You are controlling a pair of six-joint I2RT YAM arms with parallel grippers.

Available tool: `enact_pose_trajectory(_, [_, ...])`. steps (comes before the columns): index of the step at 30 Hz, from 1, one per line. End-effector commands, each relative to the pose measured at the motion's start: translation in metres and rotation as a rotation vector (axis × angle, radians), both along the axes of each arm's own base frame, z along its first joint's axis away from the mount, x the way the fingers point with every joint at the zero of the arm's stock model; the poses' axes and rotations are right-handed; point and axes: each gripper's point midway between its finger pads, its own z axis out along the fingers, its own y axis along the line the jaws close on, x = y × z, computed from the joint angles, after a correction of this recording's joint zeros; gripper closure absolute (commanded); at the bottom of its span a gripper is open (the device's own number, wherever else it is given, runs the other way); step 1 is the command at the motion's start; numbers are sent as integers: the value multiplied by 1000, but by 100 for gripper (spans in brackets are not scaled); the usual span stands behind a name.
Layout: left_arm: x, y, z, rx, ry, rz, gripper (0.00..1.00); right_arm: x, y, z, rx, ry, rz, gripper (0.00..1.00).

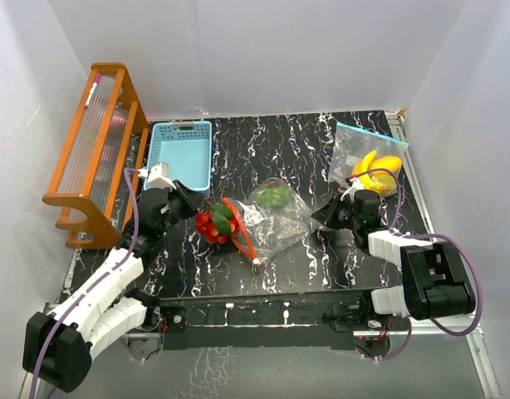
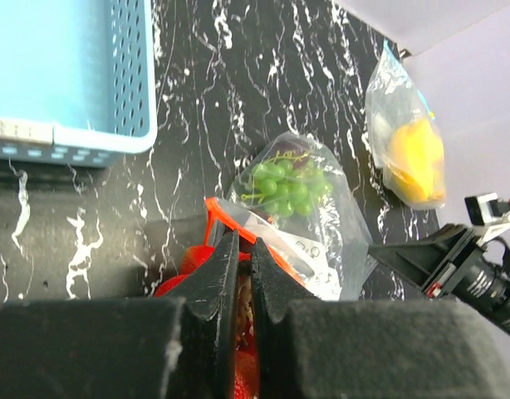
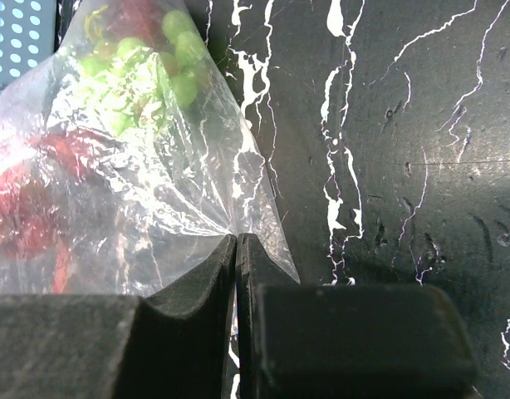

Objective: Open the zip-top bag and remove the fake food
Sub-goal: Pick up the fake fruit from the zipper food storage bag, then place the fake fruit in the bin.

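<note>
Right fingers [image 3: 197, 278] pinch one zip-top bag [image 1: 276, 218]; a second bag [image 1: 367, 158] lies apart.

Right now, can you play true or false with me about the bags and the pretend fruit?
1. The green grapes are inside the clear bag. True.
2. The yellow fruit lies loose on the table. False: it sits inside a second bag near the right wall.
3. The right gripper is pinching a corner of the clear bag. True.
4. The left gripper is wide open. False: its fingers are closed, and they seem to hold the bunch of red fruit.
</note>
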Motion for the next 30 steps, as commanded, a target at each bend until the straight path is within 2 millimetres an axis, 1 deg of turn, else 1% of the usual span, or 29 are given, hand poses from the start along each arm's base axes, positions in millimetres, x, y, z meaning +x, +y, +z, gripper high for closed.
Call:
enact_pose_trajectory(1, [23, 6, 49, 18, -103, 24, 100, 9, -4, 3, -14, -52, -8, 92])
enact_pose_trajectory(6, [47, 15, 87, 40, -165, 58, 100, 8, -2, -1, -1, -48, -2, 92])
enact_pose_trajectory(11, [79, 28, 117, 79, -197, 100, 100, 8, -2, -2, 0, -48, -1, 92])
enact_pose_trajectory(13, [94, 38, 125, 86, -206, 134, 100, 8, 0, -2, 9, -50, 6, 92])
enact_pose_trajectory(14, [102, 48, 130, 77, -221, 164, 100, -1, -1, -11, 9, -23, 6, 92])
enact_pose_trajectory(16, [115, 60, 140, 51, -250, 187, 100, -6, -1, -16, 8, -10, 5, 92])
enact_pose_trajectory(17, [123, 68, 140, 46, -247, 209, 100, -7, -1, -18, 7, -8, 6, 92])
enact_pose_trajectory(20, [143, 94, 133, 48, -217, 281, 100, -9, -2, -21, 2, -6, 9, 92])
enact_pose_trajectory(23, [163, 118, 114, 29, -177, 342, 100, -10, -1, -21, 7, -4, 11, 92])
enact_pose_trajectory(27, [187, 128, 77, 3, -97, 351, 100, -10, 0, -19, 15, -7, 15, 92])
enact_pose_trajectory(28, [190, 132, 68, 9, -76, 373, 94, -10, 1, -18, 17, -7, 17, 92])
enact_pose_trajectory(30, [195, 139, 57, 17, -51, 414, 68, -10, 1, -18, 20, -7, 21, 92])
